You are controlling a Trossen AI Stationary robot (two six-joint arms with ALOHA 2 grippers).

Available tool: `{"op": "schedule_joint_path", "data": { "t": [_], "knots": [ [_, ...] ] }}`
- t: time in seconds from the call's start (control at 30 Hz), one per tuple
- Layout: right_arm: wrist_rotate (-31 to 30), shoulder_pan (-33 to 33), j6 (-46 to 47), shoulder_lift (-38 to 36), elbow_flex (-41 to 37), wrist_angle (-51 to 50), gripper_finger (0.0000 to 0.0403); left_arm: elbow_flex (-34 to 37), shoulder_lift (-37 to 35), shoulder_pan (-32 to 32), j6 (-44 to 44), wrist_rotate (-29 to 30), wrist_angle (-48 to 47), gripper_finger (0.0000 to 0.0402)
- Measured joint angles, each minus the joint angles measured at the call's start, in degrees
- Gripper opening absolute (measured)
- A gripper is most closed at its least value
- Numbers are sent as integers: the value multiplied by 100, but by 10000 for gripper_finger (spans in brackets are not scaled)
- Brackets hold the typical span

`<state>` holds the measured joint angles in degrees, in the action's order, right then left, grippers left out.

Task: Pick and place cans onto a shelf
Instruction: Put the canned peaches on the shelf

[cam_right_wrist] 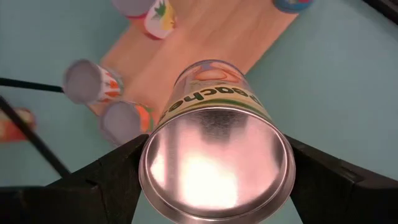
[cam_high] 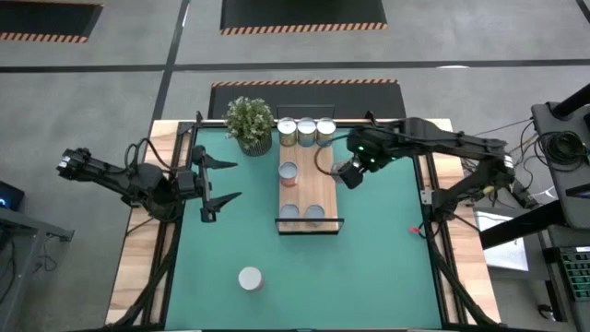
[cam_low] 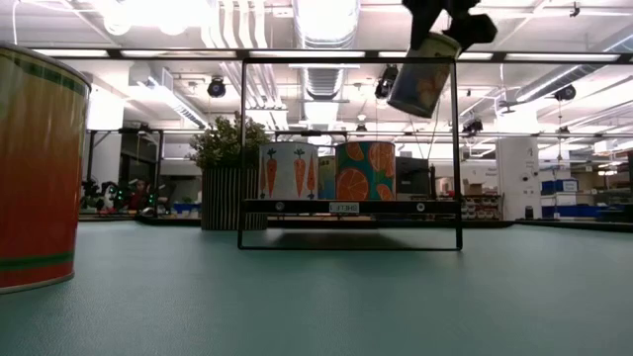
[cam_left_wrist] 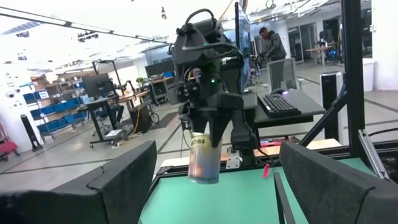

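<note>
Right tool (cam_high: 349,174) grips a peach-labelled metal can (cam_right_wrist: 214,158) above the light-brown wooden shelf (cam_high: 318,189), six cans aboard; one silver-topped can (cam_high: 250,278) at six o'clock on the green desk (cam_high: 369,267) remains; left tool (cam_high: 224,180) open.

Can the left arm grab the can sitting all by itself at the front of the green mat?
Probably yes. The left tool is open and holding nothing, and the lone can stands on bare mat with nothing around it.

peach can (cam_right_wrist: 214,155) held tilted above shelf (cam_high: 312,189) (six cans on it).
</note>
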<state>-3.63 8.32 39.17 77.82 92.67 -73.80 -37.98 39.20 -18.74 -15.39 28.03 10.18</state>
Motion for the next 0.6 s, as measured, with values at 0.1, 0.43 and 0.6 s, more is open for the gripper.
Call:
{"op": "schedule_joint_path", "data": {
  "t": [0.1,0.43,0.6],
  "knots": [
    [12,95,-303,384,403,-269,315,-4,11,0,-14,0,-16,322],
    [18,384,-1271,1494,1489,-638,317,-48,68,0,-17,0,-38,322],
    [174,661,-1790,2074,1858,-759,316,-48,72,0,-10,0,-36,322]
  ]
}}
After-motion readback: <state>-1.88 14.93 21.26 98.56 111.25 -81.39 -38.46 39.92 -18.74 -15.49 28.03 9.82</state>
